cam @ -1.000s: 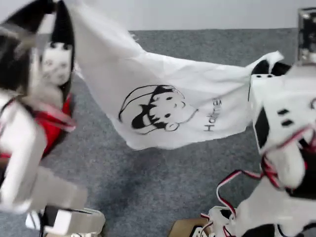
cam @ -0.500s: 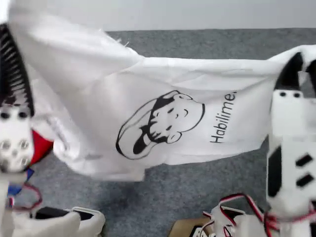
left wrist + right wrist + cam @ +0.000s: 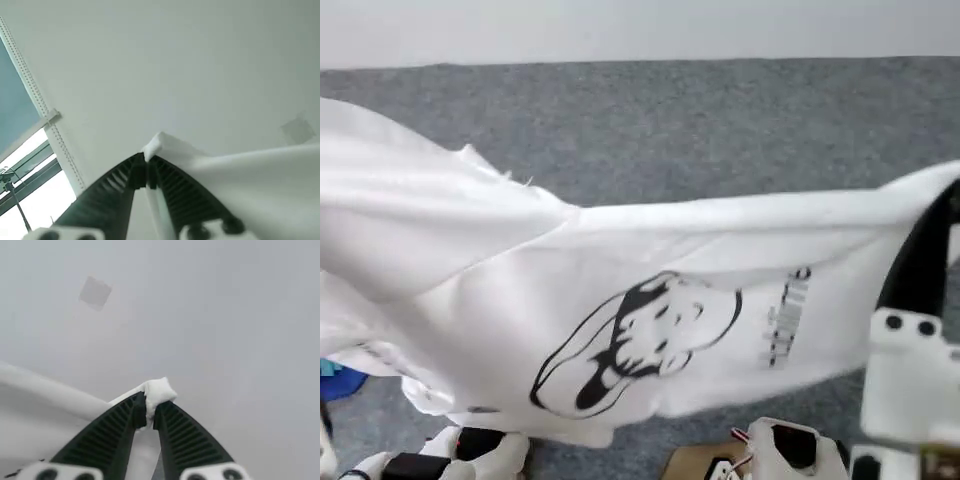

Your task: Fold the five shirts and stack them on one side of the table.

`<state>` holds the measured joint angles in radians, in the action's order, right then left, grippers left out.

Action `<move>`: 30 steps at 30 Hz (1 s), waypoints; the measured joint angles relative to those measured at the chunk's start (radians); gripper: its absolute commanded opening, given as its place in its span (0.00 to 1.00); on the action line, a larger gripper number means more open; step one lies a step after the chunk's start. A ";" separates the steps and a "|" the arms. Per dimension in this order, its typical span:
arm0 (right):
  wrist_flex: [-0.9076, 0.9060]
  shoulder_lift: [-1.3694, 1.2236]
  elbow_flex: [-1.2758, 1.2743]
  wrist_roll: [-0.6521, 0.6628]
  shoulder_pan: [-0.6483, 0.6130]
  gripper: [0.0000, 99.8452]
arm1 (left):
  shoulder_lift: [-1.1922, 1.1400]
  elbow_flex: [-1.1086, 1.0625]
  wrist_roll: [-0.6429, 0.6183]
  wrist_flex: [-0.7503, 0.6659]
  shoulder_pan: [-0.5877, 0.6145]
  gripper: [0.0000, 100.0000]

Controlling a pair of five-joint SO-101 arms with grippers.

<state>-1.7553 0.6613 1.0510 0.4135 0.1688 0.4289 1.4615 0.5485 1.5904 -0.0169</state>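
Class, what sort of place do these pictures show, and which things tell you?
Probably an indoor robotics workspace: a grey felt-covered table, a window, and a robot arm holding a white shirt.

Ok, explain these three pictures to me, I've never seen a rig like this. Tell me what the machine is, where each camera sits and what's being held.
This is a pair of small robot arms at a table, each ending in a two-fingered gripper. The wide picture comes from a fixed camera looking down on the grey table; one arm stands at its edge. The other two pictures come from cameras on the arms' wrists, looking along the fingers. The left gripper and the right gripper are each shut on a bit of a white shirt with a cartoon face print, holding it spread in the air above the table. Beneath it peeks something blue; I cannot tell what.
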 measured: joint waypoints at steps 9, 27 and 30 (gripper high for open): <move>0.000 0.066 -0.427 0.000 0.000 0.01 | -0.011 -0.126 0.000 0.143 0.006 0.00; 0.720 0.044 -1.471 -0.034 -0.031 0.01 | -0.318 -0.968 -0.068 -0.216 0.005 0.00; 0.844 0.014 -1.533 -0.034 -0.044 0.01 | -0.394 -1.069 -0.071 -0.365 0.021 0.00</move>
<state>-0.9114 0.6751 -0.4818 0.3798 0.1243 0.0345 0.3920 0.4780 1.2252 0.0046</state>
